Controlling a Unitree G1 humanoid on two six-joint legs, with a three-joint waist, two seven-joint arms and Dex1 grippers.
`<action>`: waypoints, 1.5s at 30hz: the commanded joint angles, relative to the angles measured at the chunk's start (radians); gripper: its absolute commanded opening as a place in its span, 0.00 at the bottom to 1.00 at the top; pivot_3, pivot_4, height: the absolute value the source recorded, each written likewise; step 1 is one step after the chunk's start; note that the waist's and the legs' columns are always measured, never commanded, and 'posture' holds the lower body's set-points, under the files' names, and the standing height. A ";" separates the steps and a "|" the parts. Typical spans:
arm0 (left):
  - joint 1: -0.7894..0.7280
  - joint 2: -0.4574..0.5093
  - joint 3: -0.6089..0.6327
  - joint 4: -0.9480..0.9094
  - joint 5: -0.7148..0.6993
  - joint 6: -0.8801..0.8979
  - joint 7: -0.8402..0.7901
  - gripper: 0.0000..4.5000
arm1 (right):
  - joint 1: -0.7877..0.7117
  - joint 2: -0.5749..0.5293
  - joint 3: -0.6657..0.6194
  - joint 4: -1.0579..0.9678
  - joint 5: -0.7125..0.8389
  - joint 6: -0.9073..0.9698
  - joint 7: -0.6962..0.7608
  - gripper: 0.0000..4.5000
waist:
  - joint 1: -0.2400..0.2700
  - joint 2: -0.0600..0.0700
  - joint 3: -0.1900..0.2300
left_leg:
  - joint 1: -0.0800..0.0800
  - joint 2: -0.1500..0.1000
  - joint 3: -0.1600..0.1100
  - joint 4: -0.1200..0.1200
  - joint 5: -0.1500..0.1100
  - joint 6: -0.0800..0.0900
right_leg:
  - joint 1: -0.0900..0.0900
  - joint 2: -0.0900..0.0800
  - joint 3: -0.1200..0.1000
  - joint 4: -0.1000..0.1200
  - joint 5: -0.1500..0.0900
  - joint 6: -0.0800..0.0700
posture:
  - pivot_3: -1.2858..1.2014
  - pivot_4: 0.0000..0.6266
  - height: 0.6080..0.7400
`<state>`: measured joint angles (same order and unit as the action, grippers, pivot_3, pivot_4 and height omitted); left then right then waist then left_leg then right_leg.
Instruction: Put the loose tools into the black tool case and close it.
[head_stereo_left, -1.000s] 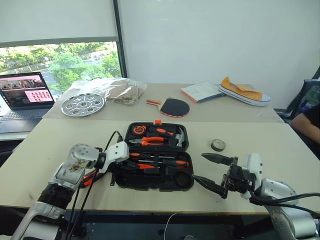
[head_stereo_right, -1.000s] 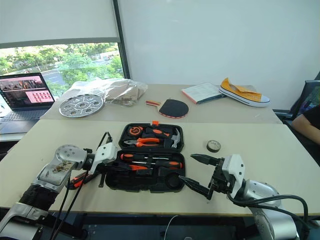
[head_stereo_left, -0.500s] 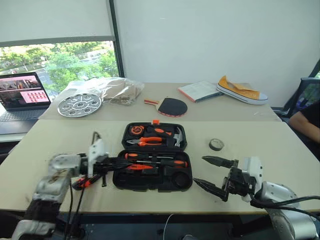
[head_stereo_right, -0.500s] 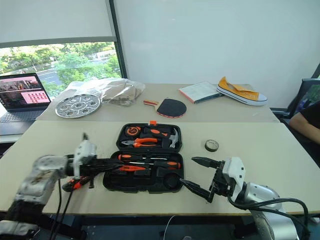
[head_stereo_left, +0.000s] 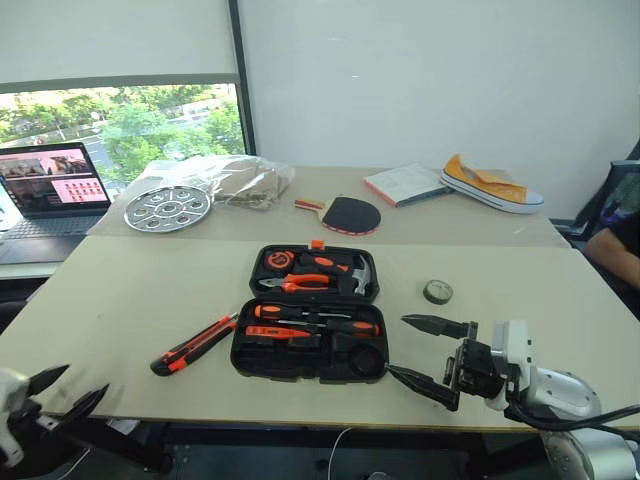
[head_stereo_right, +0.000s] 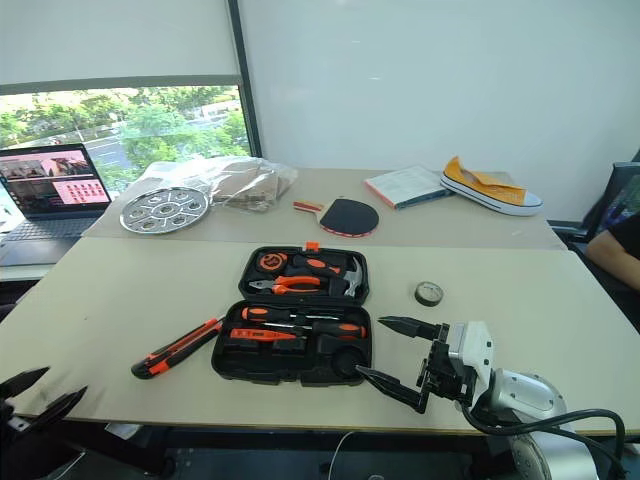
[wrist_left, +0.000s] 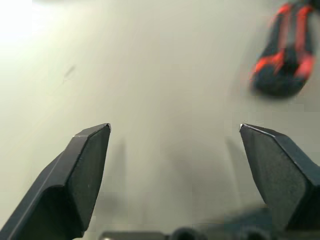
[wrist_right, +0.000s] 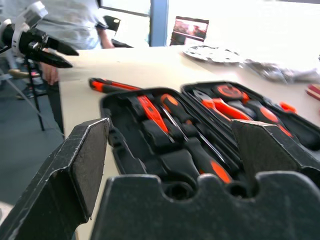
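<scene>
The black tool case (head_stereo_left: 310, 352) lies open mid-table, with black-and-orange screwdrivers (head_stereo_left: 318, 318) and a short orange one (head_stereo_left: 283, 332) in its near half. An orange-and-black utility knife (head_stereo_left: 195, 344) lies on the table just left of the case. To the right of the case sits a small dark tape roll (head_stereo_left: 437, 291). My left gripper (head_stereo_left: 85, 380) hangs open and empty off the table's front-left edge, a short way left of the knife (wrist_left: 285, 65). At the case's near right corner (wrist_right: 165, 145), my right gripper (head_stereo_left: 397, 345) stands open and holds nothing.
Pliers and a hammer (head_stereo_left: 320, 275) fill the case's far half. The far table holds a laptop (head_stereo_left: 50, 185), a metal tray (head_stereo_left: 167, 208), a plastic bag (head_stereo_left: 230, 178), a paddle (head_stereo_left: 345, 213), a booklet (head_stereo_left: 403, 183) and a shoe (head_stereo_left: 493, 185). A person's arm (head_stereo_left: 615, 240) is at the right edge.
My left arm has swung away from the case's left side to the front-left, past the table's edge, and its gripper has opened. The right gripper has stayed put.
</scene>
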<state>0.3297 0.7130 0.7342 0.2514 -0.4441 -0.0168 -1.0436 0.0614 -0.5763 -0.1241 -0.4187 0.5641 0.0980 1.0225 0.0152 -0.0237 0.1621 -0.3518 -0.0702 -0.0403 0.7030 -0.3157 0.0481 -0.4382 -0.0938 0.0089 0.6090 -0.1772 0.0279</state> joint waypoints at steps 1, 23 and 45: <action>-0.028 0.025 -0.009 -0.089 -0.067 0.032 -0.026 0.99 | 0.007 -0.014 -0.001 -0.051 0.024 0.003 0.005 1.00 | 0.005 0.000 0.000 | 0.000 0.000 0.000 0.000 0.000 0.000 | 0.000 0.000 -0.001 0.000 0.000 0.000 | 0.52 0.24 1.00; -0.391 0.147 -0.549 -0.071 0.176 0.228 0.034 0.41 | -0.008 -0.022 0.012 -0.059 -0.005 -0.008 -0.023 1.00 | -0.028 0.000 0.000 | 0.001 0.000 -0.001 -0.008 0.002 -0.004 | -0.004 0.001 0.001 0.001 0.000 -0.002 | 0.52 0.24 1.00; -0.769 0.079 -0.962 -0.406 0.211 0.352 -0.174 0.37 | 0.026 -0.048 0.004 -0.068 0.001 -0.012 -0.022 1.00 | -0.016 0.000 0.001 | 0.000 -0.001 0.000 -0.005 0.001 -0.003 | -0.003 0.003 0.001 0.000 0.000 -0.002 | 0.52 0.24 1.00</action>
<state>-0.4207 0.7932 -0.1969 -0.1566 -0.2824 0.3434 -1.2341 0.0881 -0.6205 -0.1027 -0.4456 0.5554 0.0987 1.0030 -0.0006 -0.0236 0.1627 -0.3521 -0.0708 -0.0399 0.6976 -0.3145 0.0454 -0.4411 -0.0910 0.0103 0.6095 -0.1770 0.0258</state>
